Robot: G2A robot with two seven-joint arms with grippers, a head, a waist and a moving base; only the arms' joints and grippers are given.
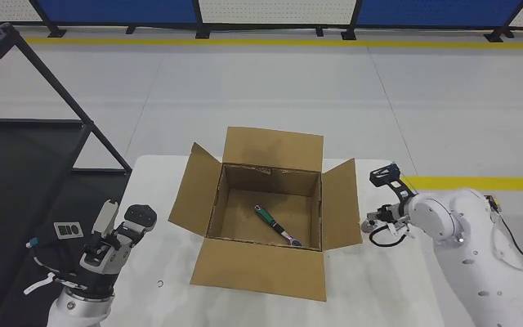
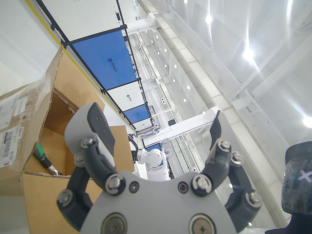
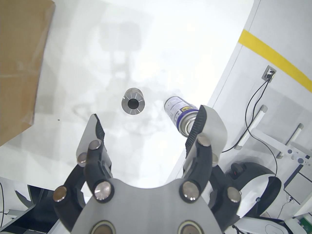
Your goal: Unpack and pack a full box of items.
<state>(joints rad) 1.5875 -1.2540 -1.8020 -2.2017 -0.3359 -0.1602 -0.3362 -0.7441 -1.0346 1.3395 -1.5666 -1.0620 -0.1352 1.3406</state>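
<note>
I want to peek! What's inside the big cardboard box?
Inside the cardboard box lies one wrench with a green handle, on the bare bottom. The near wall hides the strip of floor right behind it.

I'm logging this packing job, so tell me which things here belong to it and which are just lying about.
Job: open cardboard box; green-handled wrench inside it; metal cylinder and spray can standing on the table.
Lying about: black frame beside the table; plugged-in floor socket; blue partition panels.

Left arm (image 1: pixel 105 249), right arm (image 1: pixel 437 217): jaws wide apart.
</note>
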